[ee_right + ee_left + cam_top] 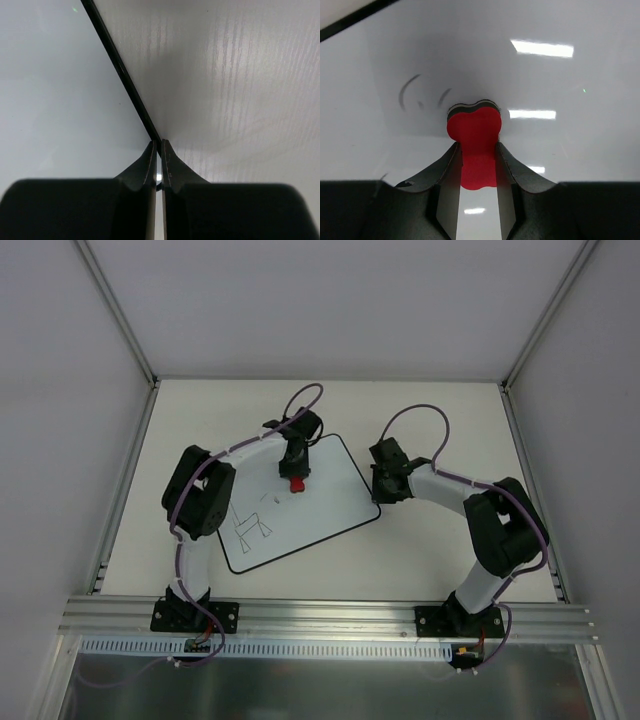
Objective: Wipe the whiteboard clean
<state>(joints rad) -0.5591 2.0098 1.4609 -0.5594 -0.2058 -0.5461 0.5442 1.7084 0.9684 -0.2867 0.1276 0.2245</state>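
Observation:
The whiteboard [320,495] lies tilted on the table, with black line sketches [250,527] near its lower left corner. My left gripper [296,476] is shut on the small red eraser [296,486] and holds it down on the upper middle of the board. In the left wrist view the eraser [472,125] sits between my fingers [476,147], with faint curved marks [412,92] just beyond it on the board [570,165]. My right gripper [383,493] is shut, its tips [159,145] on the black border [125,75] of the board's right edge.
The white table [440,420] is enclosed by grey walls with metal corner posts. An aluminium rail [330,615] runs along the near edge and carries both arm bases. In the right wrist view bare wood-grain table [240,100] lies right of the border.

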